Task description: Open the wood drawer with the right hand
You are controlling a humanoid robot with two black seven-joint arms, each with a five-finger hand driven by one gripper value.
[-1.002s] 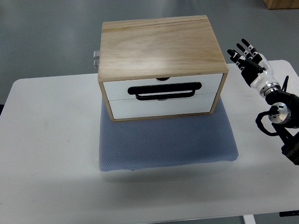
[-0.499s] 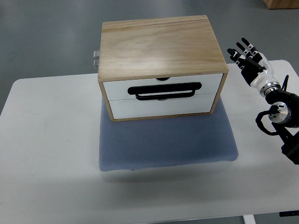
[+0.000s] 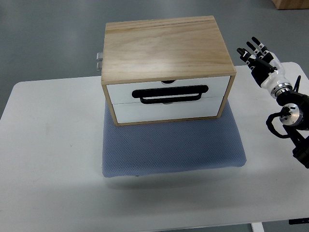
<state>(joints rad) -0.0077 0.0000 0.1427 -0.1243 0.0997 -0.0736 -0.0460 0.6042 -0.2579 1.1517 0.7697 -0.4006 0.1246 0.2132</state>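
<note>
1. The right hand (image 3: 260, 60) has shifted slightly toward the right edge and a touch farther from the camera since half a second ago; nothing else on the table has moved.
2. Its fingers (image 3: 255, 49) are spread and relaxed, holding nothing, with the tips pointing away from the robot over the far right corner of the white table (image 3: 48, 159).
3. The wood drawer box (image 3: 166, 67) stands to the left of those fingers, near but apart from them (a clear gap shows between the box's right side and the fingertips).
4. The upper drawer (image 3: 168, 90), white-fronted, sits shut and flush; its black handle (image 3: 171, 94) lies well to the left of the fingers and nearer the camera.
5. A second white drawer front (image 3: 166, 109) sits directly beneath, also closed.
6. The box rests on the far part of a grey-blue mat (image 3: 171, 150), which spreads toward the camera, below and left of the fingers.
7. The right arm's black wrist joint (image 3: 292, 116) and cabling run along the right edge.
</note>
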